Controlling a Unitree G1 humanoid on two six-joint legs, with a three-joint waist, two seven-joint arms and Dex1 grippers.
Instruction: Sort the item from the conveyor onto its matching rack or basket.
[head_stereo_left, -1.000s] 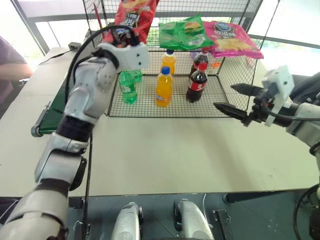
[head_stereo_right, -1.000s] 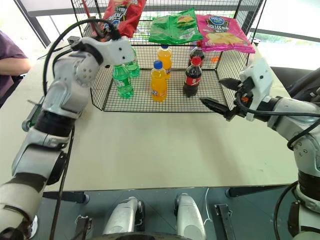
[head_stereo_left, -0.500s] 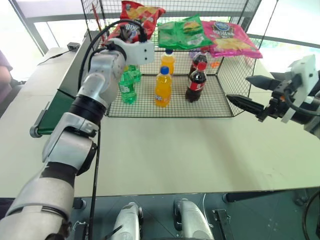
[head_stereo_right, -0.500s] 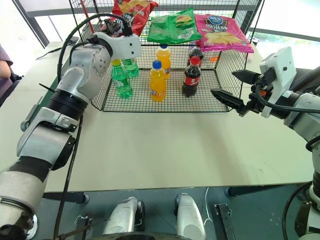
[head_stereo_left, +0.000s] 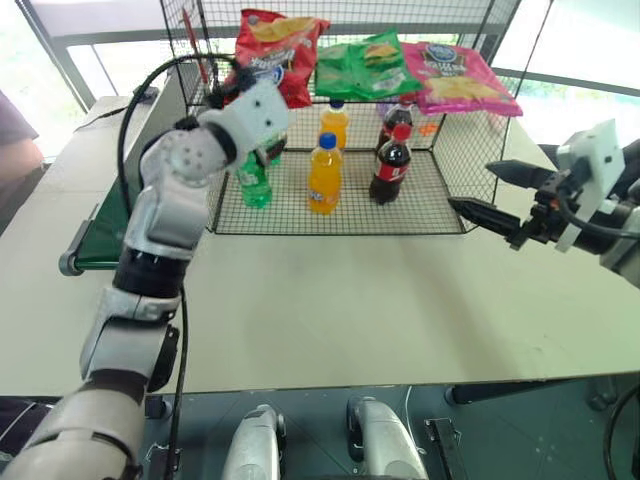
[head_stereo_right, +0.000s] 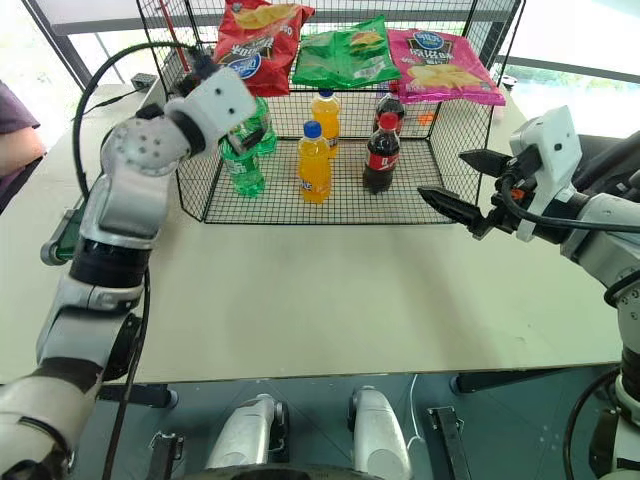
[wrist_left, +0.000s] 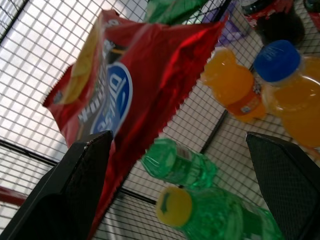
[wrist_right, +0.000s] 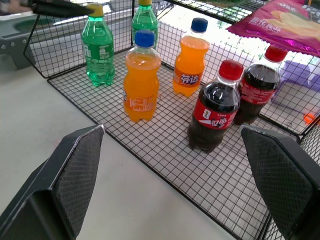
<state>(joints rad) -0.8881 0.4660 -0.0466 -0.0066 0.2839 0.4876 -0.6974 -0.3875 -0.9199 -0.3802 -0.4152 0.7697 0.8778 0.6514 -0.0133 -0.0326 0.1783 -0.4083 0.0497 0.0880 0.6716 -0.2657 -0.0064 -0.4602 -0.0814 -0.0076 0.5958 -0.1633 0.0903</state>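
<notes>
The red crisp bag (head_stereo_left: 272, 48) with its blue round logo lies on the left end of the black wire rack's (head_stereo_left: 448, 150) flat top shelf, its near end at the shelf's front edge. My left gripper (wrist_left: 177, 137) is open just in front of and below the bag, with nothing between its fingers. The dark-green conveyor (head_stereo_left: 102, 230) runs along the table's left side behind my left arm. My right gripper (head_stereo_left: 487, 190) hovers open and empty off the rack's right front corner.
A green bag (head_stereo_left: 365, 62) and a pink bag (head_stereo_left: 462, 78) lie beside the red one on the shelf. Green, orange and cola bottles (wrist_right: 216, 107) stand inside the rack. A person's arm (head_stereo_left: 15, 150) shows at the far left.
My left gripper opened and let go of the red bag, which now rests on the top shelf. The left hand drew back and sank a little. The right arm kept still.
</notes>
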